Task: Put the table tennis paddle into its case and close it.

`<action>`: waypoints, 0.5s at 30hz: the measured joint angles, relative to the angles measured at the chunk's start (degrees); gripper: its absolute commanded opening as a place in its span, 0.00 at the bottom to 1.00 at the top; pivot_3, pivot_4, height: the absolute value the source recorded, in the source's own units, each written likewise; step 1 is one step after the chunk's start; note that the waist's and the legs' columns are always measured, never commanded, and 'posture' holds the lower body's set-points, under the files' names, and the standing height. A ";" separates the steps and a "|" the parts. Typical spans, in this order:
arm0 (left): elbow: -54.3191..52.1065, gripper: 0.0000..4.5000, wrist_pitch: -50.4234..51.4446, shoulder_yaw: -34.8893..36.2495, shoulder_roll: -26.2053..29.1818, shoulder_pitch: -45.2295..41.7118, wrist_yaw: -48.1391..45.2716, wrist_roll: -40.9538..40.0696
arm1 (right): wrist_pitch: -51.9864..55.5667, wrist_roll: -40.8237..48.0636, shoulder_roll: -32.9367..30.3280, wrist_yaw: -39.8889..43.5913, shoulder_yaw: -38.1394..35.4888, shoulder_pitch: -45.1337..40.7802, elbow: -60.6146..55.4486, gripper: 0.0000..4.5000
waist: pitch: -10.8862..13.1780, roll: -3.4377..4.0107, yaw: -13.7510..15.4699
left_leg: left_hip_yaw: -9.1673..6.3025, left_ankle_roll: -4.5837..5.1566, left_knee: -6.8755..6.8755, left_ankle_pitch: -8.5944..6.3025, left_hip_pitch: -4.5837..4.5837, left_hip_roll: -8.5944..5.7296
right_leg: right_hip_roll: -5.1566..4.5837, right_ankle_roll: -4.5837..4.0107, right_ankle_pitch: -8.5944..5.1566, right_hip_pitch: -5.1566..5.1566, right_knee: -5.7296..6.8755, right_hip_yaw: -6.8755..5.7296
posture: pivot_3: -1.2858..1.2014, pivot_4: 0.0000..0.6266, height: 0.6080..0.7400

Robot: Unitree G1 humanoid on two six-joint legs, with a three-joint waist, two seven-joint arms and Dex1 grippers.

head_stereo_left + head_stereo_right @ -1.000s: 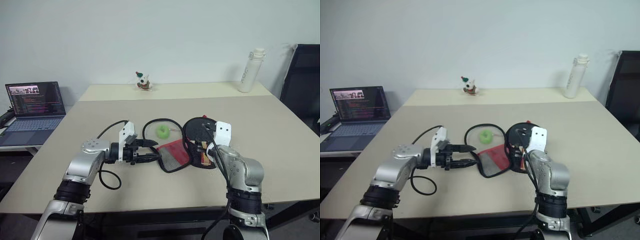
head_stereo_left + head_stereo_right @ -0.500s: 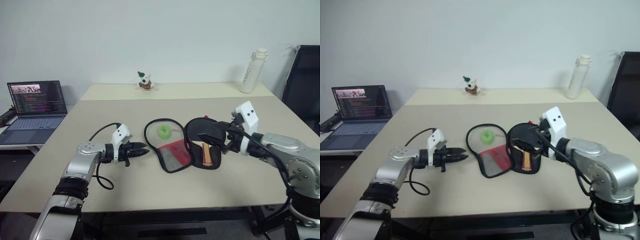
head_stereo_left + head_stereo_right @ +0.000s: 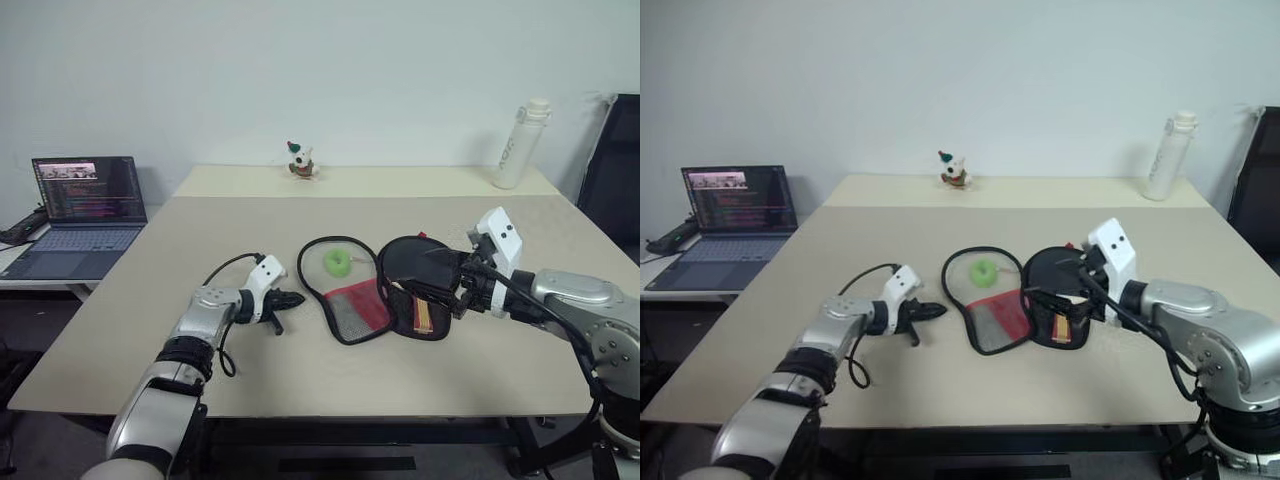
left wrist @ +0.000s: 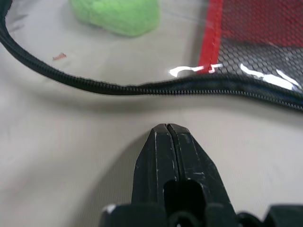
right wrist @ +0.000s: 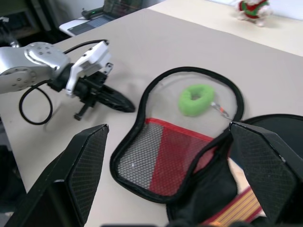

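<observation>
Lying open on the table [image 3: 150, 330], the case [image 3: 345, 300] has the paddle [image 3: 418, 298] on its right half — left gripper [image 3: 296, 299] pinched shut beside the zipper edge, right gripper [image 3: 432, 272] spread wide above; nudging could shift the floppy flap.

Soft cloth and mesh lying on a smooth matt tabletop

The case [image 3: 352, 300] is showing black fabric edging with a toothed zipper, red and black open mesh [image 4: 255, 33], and a glossy clear panel catching white glints; its pom-pom [image 3: 338, 262] is looking fuzzy and green. The paddle handle [image 3: 423, 314] is showing striped wood. The table [image 3: 200, 240] is looking matt beige. The left gripper [image 4: 168, 142] fingers are showing scuffed black plastic.
</observation>
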 measured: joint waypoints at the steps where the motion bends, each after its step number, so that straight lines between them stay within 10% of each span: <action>1: 1.63 0.00 -0.35 0.17 -1.00 -0.98 0.78 0.17 | -0.39 -0.01 -0.35 0.02 0.02 0.41 0.04 1.00 | 0.00 0.00 0.28 | 0.00 0.00 0.06 0.00 -0.04 -0.02 | -0.02 0.06 0.04 0.01 -0.01 0.00 | 0.52 0.24 1.00; 15: 7.85 0.00 -2.54 2.47 -11.78 -15.34 -0.34 -0.81 | -1.29 1.84 -6.53 -0.07 -4.98 4.48 -0.26 1.00 | 0.22 -0.34 0.91 | -0.01 -0.01 0.20 0.00 -0.63 -0.07 | -0.03 0.27 0.18 -0.33 -0.26 -0.05 | 0.52 0.24 1.00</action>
